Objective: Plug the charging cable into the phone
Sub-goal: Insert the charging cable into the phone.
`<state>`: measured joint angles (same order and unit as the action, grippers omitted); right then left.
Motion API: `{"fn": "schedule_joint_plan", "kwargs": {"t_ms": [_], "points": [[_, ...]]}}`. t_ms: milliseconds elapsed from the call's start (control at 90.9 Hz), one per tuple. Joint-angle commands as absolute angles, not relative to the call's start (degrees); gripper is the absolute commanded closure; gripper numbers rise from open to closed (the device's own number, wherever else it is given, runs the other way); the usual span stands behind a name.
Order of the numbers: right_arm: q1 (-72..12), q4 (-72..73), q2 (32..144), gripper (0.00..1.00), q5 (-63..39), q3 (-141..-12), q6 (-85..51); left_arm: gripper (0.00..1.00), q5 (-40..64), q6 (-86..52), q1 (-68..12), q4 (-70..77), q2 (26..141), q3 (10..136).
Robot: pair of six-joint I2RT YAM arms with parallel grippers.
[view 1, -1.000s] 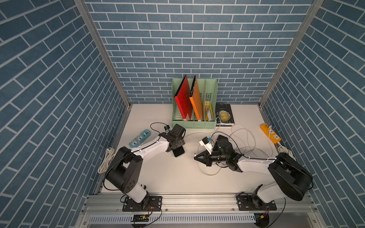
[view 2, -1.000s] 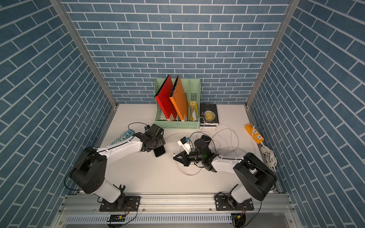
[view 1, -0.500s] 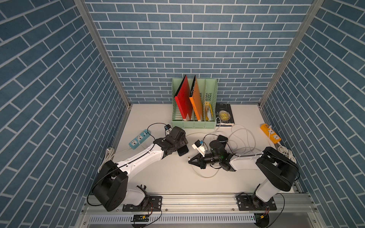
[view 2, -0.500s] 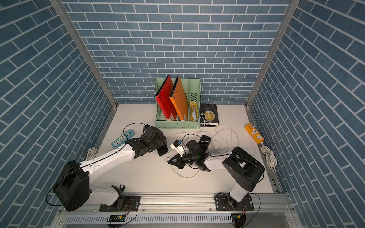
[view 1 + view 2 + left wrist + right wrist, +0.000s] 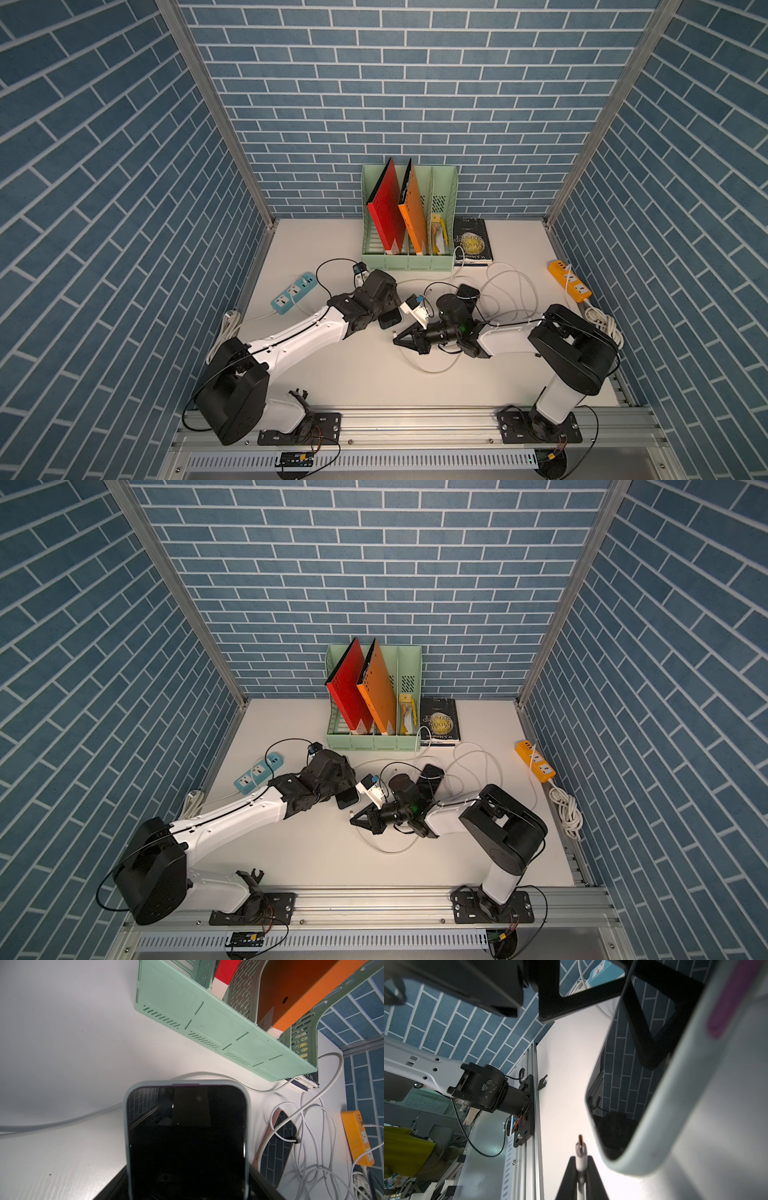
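Both arms have swung closer together since a second ago, with the left gripper (image 5: 384, 311) clamped on the grey-cased black-screened phone (image 5: 187, 1136) between the arms and the right gripper (image 5: 580, 1164) pinched on the thin white charging cable (image 5: 432, 370) (plug tip (image 5: 580, 1141) just beside the phone, not touching) — so it's the line-up step, I'd say, and the tip needs squaring up, then a straight push in.

Walls (image 5: 374, 83): blue brick pattern, white joints. File organizer (image 5: 415, 262): mint green, with a red folder (image 5: 388, 208) and an orange folder (image 5: 415, 212). Phone (image 5: 187, 1136): black screen, pale grey case; charging cable (image 5: 580, 1164): white.
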<state>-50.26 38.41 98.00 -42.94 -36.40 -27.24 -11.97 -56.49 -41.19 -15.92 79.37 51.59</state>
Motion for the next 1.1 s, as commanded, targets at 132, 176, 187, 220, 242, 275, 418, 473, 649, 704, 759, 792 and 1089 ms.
{"fn": "schedule_joint_plan", "kwargs": {"t_ms": [132,176,187,220,242,275,418,473,649,704,759,792,1089], "points": [[-50.1,39.8,99.0,1.00,-44.2,-38.0,-29.0,1.00,-13.4,-55.3,-42.1,-13.5,78.4,50.9],[-50.0,40.0,98.8,1.00,-44.2,-37.8,-29.2,1.00,-13.4,-55.2,-42.0,-13.5,78.4,50.7],[-50.0,40.1,98.7,1.00,-44.2,-37.8,-29.2,1.00,-13.4,-55.2,-42.1,-13.5,78.5,50.6],[-49.9,40.2,98.6,1.00,-44.4,-37.7,-29.3,1.00,-13.5,-55.2,-42.1,-13.4,78.3,50.4],[-49.8,40.3,98.6,1.00,-44.4,-37.6,-29.5,1.00,-13.5,-55.2,-42.1,-13.4,78.3,50.3],[-49.5,40.7,98.5,1.00,-44.6,-37.5,-29.6,1.00,-13.6,-55.2,-42.2,-13.3,78.3,50.1],[-48.9,41.6,97.9,1.00,-44.9,-36.9,-30.4,1.00,-13.9,-55.1,-42.3,-12.9,78.1,49.4],[-48.8,41.6,98.0,1.00,-44.9,-36.8,-30.4,1.00,-13.9,-55.1,-42.5,-12.5,78.0,49.2],[-48.6,41.4,98.4,1.00,-44.8,-37.0,-30.8,1.00,-14.3,-54.8,-43.2,-12.2,78.3,49.1],[-48.6,41.1,98.7,1.00,-44.7,-37.2,-30.8,1.00,-14.6,-54.8,-43.3,-12.3,78.3,49.1],[-48.6,40.7,99.1,1.00,-44.8,-37.4,-30.8,1.00,-14.9,-54.8,-43.3,-12.4,78.1,49.0],[-48.6,40.4,99.4,1.00,-44.9,-37.5,-30.8,1.00,-15.1,-54.8,-43.3,-12.5,78.0,49.0],[-48.6,39.3,100.3,1.00,-46.3,-37.4,-30.6,1.00,-16.7,-54.3,-43.3,-13.0,77.7,49.8]]}}
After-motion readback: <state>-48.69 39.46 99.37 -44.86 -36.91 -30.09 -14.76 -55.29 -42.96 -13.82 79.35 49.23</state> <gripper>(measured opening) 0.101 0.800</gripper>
